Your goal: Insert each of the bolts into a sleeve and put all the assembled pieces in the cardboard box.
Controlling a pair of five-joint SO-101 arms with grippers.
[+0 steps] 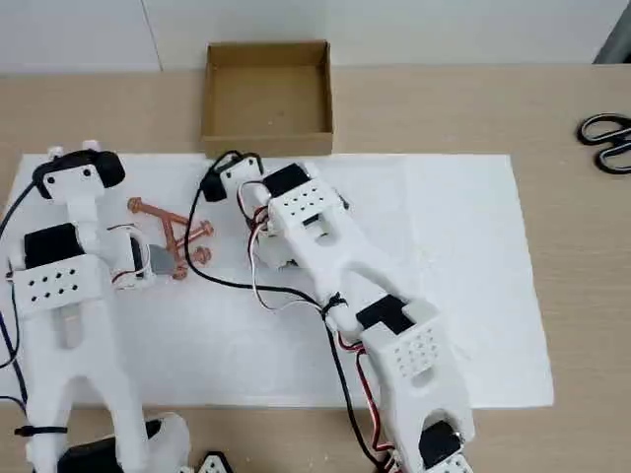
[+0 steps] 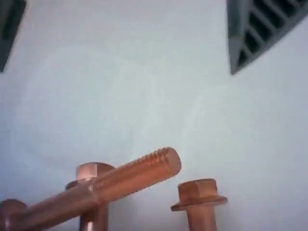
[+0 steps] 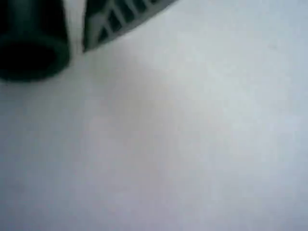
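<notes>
1. Left gripper point(image 2: 118, 67) — jaws spread wide, empty, just beside the bolts point(image 2: 130, 175).
2. Right gripper point(image 1: 225, 179) — aperture cannot be told; dark sleeve point(image 3: 29, 53) beside it, near the cardboard box point(image 1: 266, 94).
3. Bolts lie on the white sheet point(image 1: 463, 246), left of the box, toward the arms.
4. Scissors point(image 1: 603, 143): on the table point(image 1: 473, 108), well right of the box.

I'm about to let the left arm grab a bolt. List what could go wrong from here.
1. The bolts lie in a crossed pile. In the left wrist view the threaded bolt rests across another, so the open left gripper may catch two or scatter them.
2. The right arm's black cable loops close beside the pile and could snag.
</notes>
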